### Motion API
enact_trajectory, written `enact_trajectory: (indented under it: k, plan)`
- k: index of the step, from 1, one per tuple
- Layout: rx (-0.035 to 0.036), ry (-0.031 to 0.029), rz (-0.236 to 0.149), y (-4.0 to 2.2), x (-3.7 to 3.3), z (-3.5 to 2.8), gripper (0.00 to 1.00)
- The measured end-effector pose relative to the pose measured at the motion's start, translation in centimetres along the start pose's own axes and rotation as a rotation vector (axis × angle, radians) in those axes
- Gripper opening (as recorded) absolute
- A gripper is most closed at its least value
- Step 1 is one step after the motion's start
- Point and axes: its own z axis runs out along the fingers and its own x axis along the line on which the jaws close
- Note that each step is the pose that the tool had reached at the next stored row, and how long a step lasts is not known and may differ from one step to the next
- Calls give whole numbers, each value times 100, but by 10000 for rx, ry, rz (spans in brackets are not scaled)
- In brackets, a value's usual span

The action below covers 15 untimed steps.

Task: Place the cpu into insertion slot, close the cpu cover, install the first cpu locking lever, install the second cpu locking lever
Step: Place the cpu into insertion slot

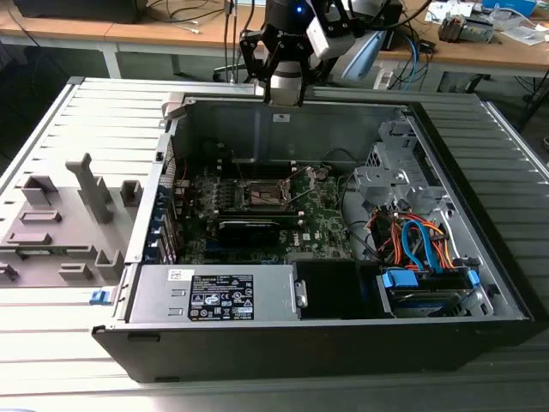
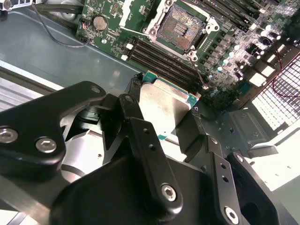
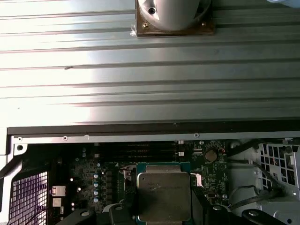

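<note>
My gripper hangs over the back wall of the open computer case, shut on the cpu. In both wrist views the cpu is a flat square chip with a silvery top and green edge, clamped between the two black fingers. The insertion slot lies uncovered on the green board, its dark pin field showing inside a silver frame. The cpu cover seems swung up at the socket's side. The cpu is well above the slot and off to one side of it.
The case holds a power supply at the front, a drive cage with coloured cables on the exterior view's right, and black memory slots beside the socket. A grey fixture sits outside on the exterior view's left.
</note>
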Motion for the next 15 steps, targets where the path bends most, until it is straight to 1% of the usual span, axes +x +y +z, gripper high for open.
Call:
enact_trajectory:
  k: [4, 6, 10, 12, 15]
  plan:
    - [1, 0, 0, -1, 0, 6, 55]
    - [0, -1, 0, -6, -1, 62, 55]
    - [0, 0, 0, -6, -1, 64, 55]
    - [0, 0, 0, -10, -2, 109, 55]
    - [-1, 0, 0, -10, -2, 114, 55]
